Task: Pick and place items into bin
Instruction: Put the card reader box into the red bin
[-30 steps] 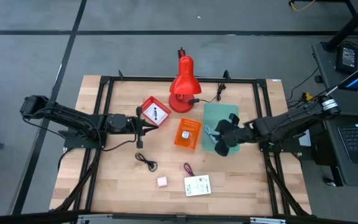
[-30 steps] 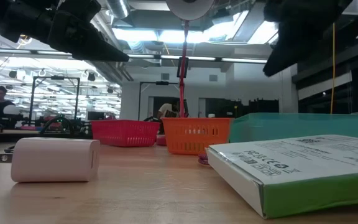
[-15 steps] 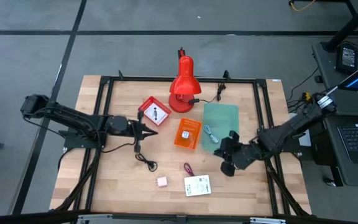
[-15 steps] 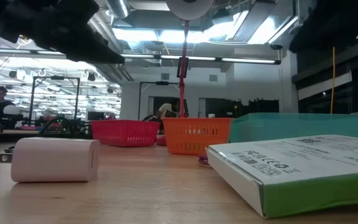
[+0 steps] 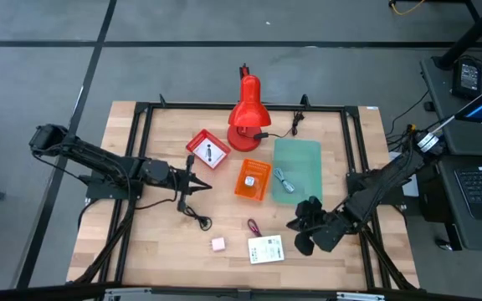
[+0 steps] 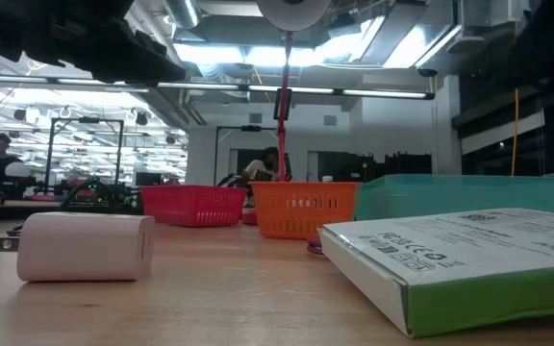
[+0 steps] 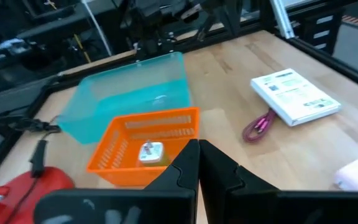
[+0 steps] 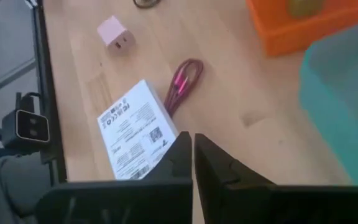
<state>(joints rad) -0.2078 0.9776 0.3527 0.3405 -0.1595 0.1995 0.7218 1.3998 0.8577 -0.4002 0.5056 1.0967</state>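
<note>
Right gripper [image 5: 294,227], fingers together and empty, hovers beside the white box [image 5: 266,249]; the box's long axis lies across the table. Left gripper [image 5: 205,186] likewise closed, empty.

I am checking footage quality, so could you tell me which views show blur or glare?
Right wrist view: the orange bin and teal bin look soft, while the white box is sharper. Low view: bright ceiling lights glare, and the white box up close is readable. High view: even light, no strong shadows.
</note>
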